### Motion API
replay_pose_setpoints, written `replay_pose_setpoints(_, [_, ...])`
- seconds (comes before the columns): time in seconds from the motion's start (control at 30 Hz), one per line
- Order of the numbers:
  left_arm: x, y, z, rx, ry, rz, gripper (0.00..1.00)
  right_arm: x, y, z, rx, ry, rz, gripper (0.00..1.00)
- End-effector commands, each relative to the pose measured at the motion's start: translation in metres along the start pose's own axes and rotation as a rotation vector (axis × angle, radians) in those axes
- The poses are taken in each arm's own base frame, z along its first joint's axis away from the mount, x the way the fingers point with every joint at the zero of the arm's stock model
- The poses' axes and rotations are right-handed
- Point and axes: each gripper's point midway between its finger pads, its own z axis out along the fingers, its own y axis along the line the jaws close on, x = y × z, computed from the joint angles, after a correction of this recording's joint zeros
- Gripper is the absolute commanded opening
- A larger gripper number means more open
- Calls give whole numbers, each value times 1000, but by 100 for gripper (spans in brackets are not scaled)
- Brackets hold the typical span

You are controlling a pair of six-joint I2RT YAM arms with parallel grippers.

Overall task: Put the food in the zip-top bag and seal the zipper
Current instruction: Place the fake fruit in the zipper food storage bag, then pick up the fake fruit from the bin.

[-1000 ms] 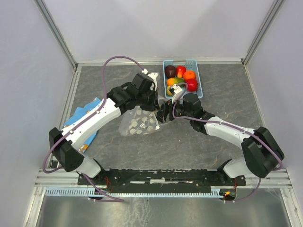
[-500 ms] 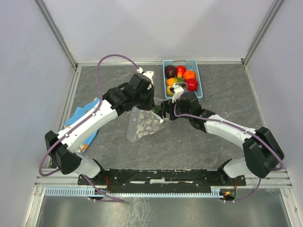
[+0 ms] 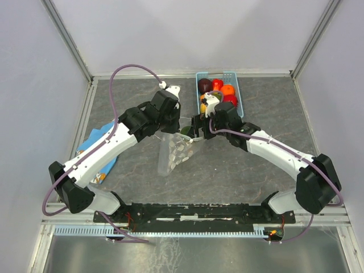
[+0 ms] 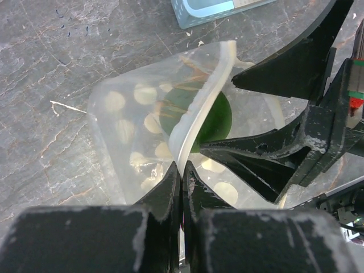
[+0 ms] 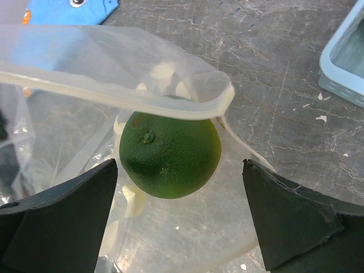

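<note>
The zip-top bag (image 3: pixel 173 153) hangs from my left gripper (image 3: pixel 177 126), which is shut on the zipper (image 4: pixel 196 114) strip at the bag's mouth, as the left wrist view (image 4: pixel 182 168) shows. A green round fruit (image 5: pixel 170 153) sits just inside the open mouth, and it also shows in the left wrist view (image 4: pixel 213 116). My right gripper (image 5: pixel 180 165) is open, its fingers on either side of the fruit without touching it. In the top view the right gripper (image 3: pixel 193 129) is at the bag's mouth. The other food (image 3: pixel 227 90) lies in the basket.
The light-blue basket (image 3: pixel 229 74) stands at the back, just behind the right gripper, and its corner shows in the right wrist view (image 5: pixel 347 62). A blue cloth (image 3: pixel 96 142) lies on the left of the grey table, under the left arm.
The left gripper has moved left with the bag's mouth, so the bag hangs narrower. The right gripper is still at the mouth. The green fruit now shows there.
</note>
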Motion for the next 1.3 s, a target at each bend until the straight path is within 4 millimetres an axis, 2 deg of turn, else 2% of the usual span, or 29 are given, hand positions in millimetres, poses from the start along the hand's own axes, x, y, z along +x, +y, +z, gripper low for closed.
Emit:
replay_pose_setpoints(0.0, [-12, -10, -9, 80, -67, 12, 3, -36, 33, -12, -109, -50, 14, 99])
replay_pose_setpoints(0.13, [-2, -20, 4, 127, -40, -36, 3, -68, 66, -29, -233, -95, 37, 99])
replay_pose_setpoints(0.23, [4, -25, 9, 150, -26, -50, 3, -80, 76, -42, -249, -111, 48, 99])
replay_pose_setpoints(0.3, [4, -25, 9, 153, -27, -54, 3, -80, 64, -47, -175, -119, 52, 99])
replay_pose_setpoints(0.37, [1, -25, 7, 153, -37, -58, 3, -76, 40, -52, -38, -134, 71, 97])
replay_pose_setpoints(0.43, [-1, -26, 6, 156, -47, -63, 3, -63, 14, -59, 104, -119, 111, 91])
replay_pose_setpoints(0.5, [-1, -26, 5, 159, -48, -67, 3, -50, -2, -64, 192, -107, 159, 86])
replay_pose_setpoints(0.6, [0, -26, 7, 157, -43, -68, 3, -35, -6, -68, 207, -91, 208, 84])
replay_pose_setpoints(0.7, [2, -25, 9, 152, -38, -71, 3, -28, -8, -71, 215, -101, 254, 83])
replay_pose_setpoints(0.87, [1, -22, 9, 134, -40, -70, 3, -20, -16, -66, 250, -72, 253, 80])
replay_pose_setpoints(1.03, [0, -2, 6, 39, -58, -42, 3, -37, -22, -69, 271, -87, 188, 80])
replay_pose_setpoints(1.17, [-3, 12, 2, -29, -69, -16, 3, -64, -22, -74, 218, -108, 151, 81])
replay_pose_setpoints(1.27, [-5, 23, 1, -82, -72, 2, 3, -78, -37, -77, 230, -121, 133, 82])
